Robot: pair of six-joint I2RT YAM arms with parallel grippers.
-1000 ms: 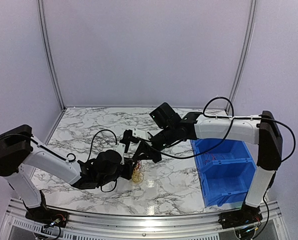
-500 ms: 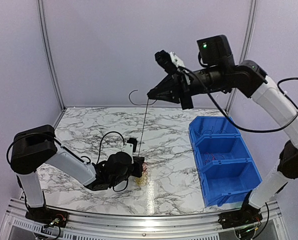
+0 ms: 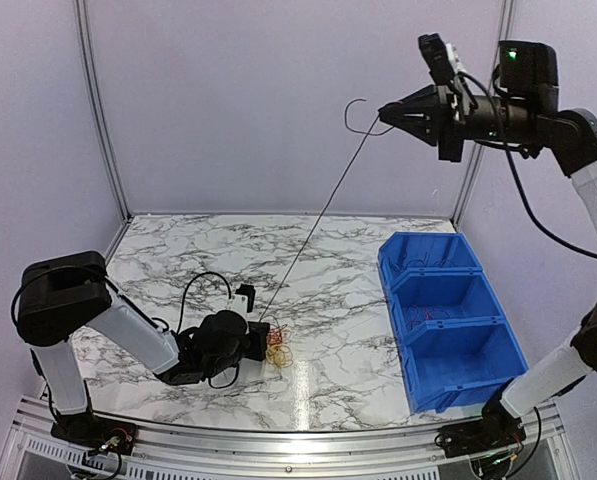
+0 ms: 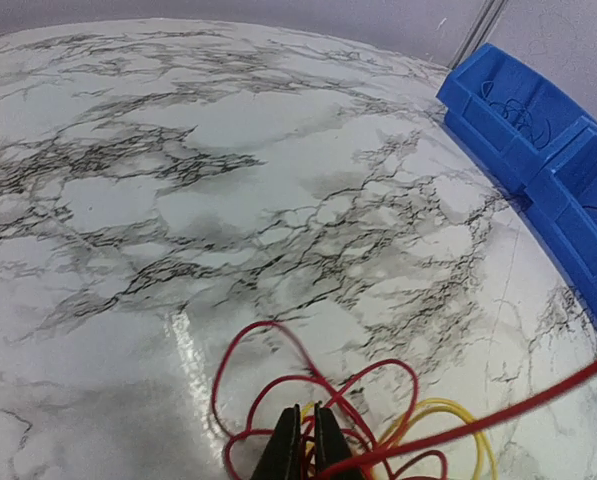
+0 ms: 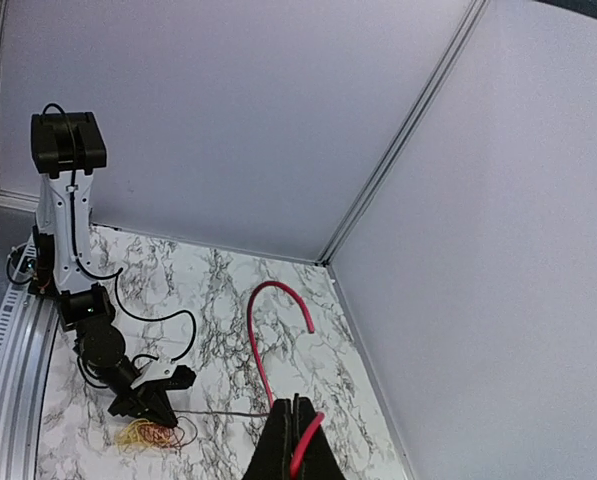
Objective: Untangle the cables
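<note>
Pulling one strand clear of the tangle is, we judge, the step in hand. Our right pincer point(image 3: 385, 112), high above the tabletop point(image 3: 358, 350), is clamped on the red cable point(image 5: 261, 365), which runs taut down from it to the cables point(image 3: 277, 351). That bundle lies at the tips of our left pincer point(image 4: 305, 440), whose fingers are pressed together on its loops. Next we need a longer draw away from the left pincer, then probably a release over the blue bin point(image 3: 478, 345) below the right pincer.

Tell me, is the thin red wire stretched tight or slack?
Tight: the thin red wire runs straight from the tangled bundle up to the raised right end effector.
</note>
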